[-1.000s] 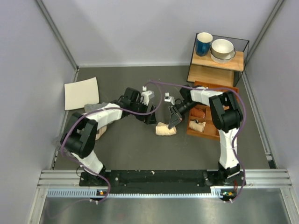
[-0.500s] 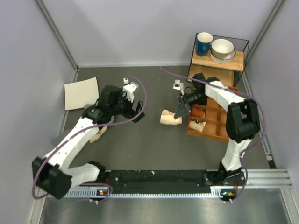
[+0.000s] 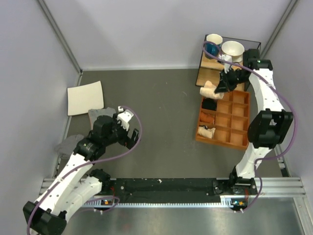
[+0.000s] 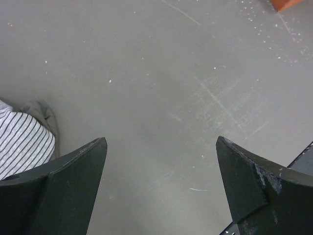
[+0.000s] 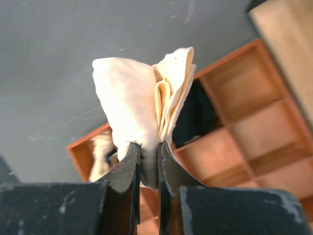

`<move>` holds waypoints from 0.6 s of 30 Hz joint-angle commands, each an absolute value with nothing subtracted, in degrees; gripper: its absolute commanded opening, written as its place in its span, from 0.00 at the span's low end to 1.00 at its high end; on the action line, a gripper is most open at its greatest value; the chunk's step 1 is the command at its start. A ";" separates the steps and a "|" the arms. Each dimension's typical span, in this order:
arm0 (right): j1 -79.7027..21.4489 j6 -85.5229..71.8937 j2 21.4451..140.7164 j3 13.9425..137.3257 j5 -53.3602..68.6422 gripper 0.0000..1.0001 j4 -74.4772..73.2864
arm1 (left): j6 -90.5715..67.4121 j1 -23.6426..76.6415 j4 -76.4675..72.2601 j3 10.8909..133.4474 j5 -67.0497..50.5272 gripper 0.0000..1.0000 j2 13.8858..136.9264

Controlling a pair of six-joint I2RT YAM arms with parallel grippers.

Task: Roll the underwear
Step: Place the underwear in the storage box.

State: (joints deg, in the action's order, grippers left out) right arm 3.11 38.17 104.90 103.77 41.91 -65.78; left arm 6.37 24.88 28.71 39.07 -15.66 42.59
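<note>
The right end effector pinches the rolled, pale peach-beige cloth underwear aloft over the far-left corner of the orange wooden divided tray. Rolling looks done and stowing is in hand: lower it into a free compartment, then release. The right arm reaches far forward. The left end effector is spread and empty, well above the grey surface.

Underwear: lifted from centre to 1 o'clock, in my right pincer.
Left pincer: pulled back toward 8 o'clock.
</note>
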 commanded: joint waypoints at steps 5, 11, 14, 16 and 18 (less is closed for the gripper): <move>3.60 37.79 117.67 121.27 30.24 0.00 -66.80 | 7.03 24.79 22.24 38.14 -10.90 0.99 41.39; 3.60 36.30 124.27 125.15 28.13 0.00 -65.75 | 7.03 24.79 22.50 38.50 -9.14 0.99 43.41; 3.60 34.72 126.82 126.64 28.04 0.00 -64.25 | 7.12 24.79 22.50 38.50 -8.70 0.99 43.86; 3.60 33.32 128.14 127.35 27.78 0.00 -63.29 | 7.12 24.79 22.59 38.58 -8.44 0.99 44.03; 3.60 32.52 129.55 128.14 27.51 0.00 -62.14 | 7.29 24.79 22.59 38.58 -8.44 0.99 44.12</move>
State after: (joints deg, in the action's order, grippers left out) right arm 3.29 35.44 128.31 123.46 27.99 -65.32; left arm 6.48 24.88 25.23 37.39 -9.43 44.03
